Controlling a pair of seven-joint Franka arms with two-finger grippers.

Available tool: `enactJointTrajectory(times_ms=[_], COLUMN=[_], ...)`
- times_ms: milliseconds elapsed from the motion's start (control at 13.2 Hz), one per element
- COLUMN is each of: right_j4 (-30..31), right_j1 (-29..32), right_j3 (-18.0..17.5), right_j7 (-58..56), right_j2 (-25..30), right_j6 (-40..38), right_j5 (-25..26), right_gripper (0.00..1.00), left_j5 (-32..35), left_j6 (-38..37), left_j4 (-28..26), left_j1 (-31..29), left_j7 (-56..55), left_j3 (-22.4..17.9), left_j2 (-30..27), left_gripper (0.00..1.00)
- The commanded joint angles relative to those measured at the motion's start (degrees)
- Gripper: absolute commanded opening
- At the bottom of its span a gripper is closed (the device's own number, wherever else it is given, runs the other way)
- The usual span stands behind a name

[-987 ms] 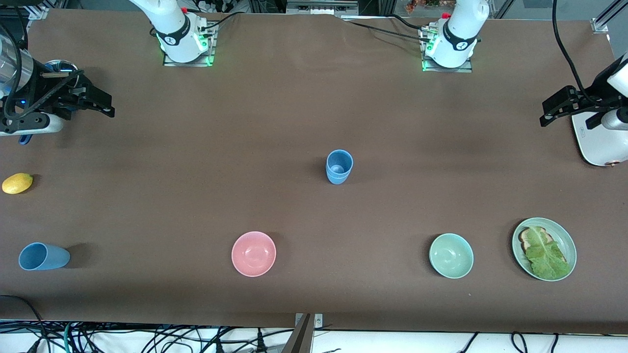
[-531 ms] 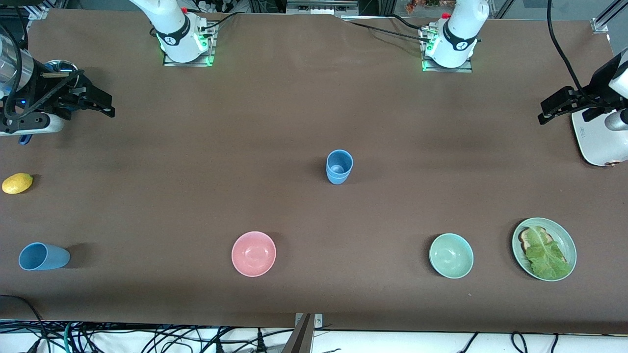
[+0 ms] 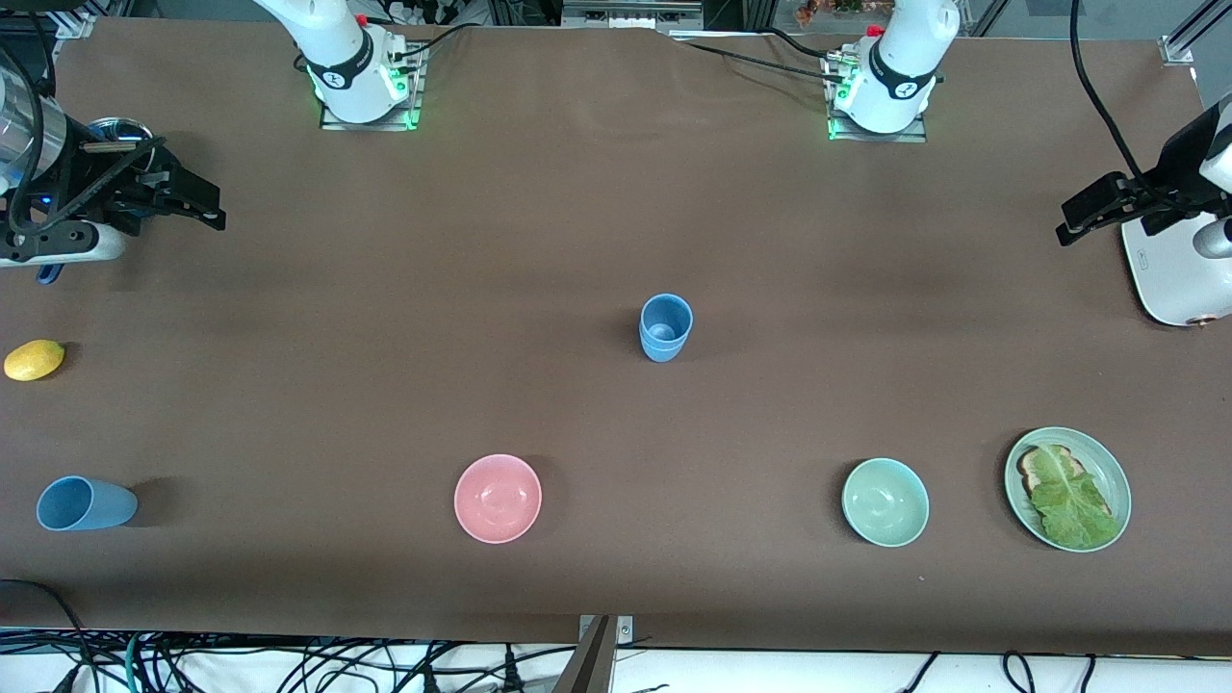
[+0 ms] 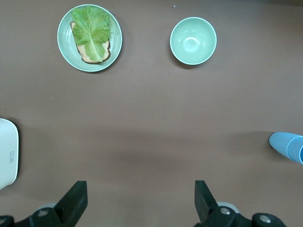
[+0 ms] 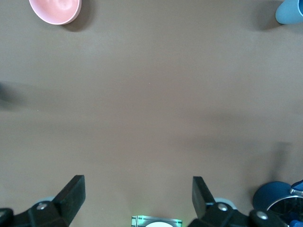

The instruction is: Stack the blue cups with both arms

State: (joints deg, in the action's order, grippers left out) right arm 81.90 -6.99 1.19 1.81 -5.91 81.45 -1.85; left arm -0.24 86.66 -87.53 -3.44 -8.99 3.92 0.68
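Observation:
Two nested blue cups stand upright mid-table, the lower cup's rim showing as a line; the left wrist view catches them at the frame's edge (image 4: 289,145). A third blue cup (image 3: 85,503) stands upright near the front edge at the right arm's end, also in the right wrist view (image 5: 289,12). My left gripper (image 3: 1066,223) hangs open over the left arm's end of the table, nothing between its fingers (image 4: 140,194). At the other end my right gripper (image 3: 214,207) is open and empty too (image 5: 138,189). Both are well away from the cups.
A pink bowl (image 3: 498,498) and a mint-green bowl (image 3: 885,501) sit nearer the front camera than the central cups. A green plate (image 3: 1107,462) with bread and lettuce lies beside the mint bowl. A white appliance (image 3: 1169,279) is under the left arm; a lemon (image 3: 34,359) and a dark saucepan (image 5: 272,196) are near the right gripper.
The left gripper has drifted slightly toward the robots' side of the table. The right arm and all three cups have stayed put.

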Motion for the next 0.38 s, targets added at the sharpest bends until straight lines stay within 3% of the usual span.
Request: enactJointTrajectory(times_ms=[0,304], right_j4=[0.19,0.1], right_j1=[-0.13,-0.13], right_j3=[-0.22,-0.22], right_j7=[-0.14,-0.05], right_j2=[0.73,0.64], right_j6=[-0.33,-0.33], right_j5=[0.79,0.7], right_gripper=[1.0,1.0], left_j5=[-0.82,-1.25], left_j6=[-0.97,-1.14], left_j4=[0.69,0.69], left_j1=[0.01,0.45], left_j7=[-0.32,-1.29], left_j3=[-0.32,-0.23], left_j2=[0.02,0.11], left_gripper=[1.0,1.0])
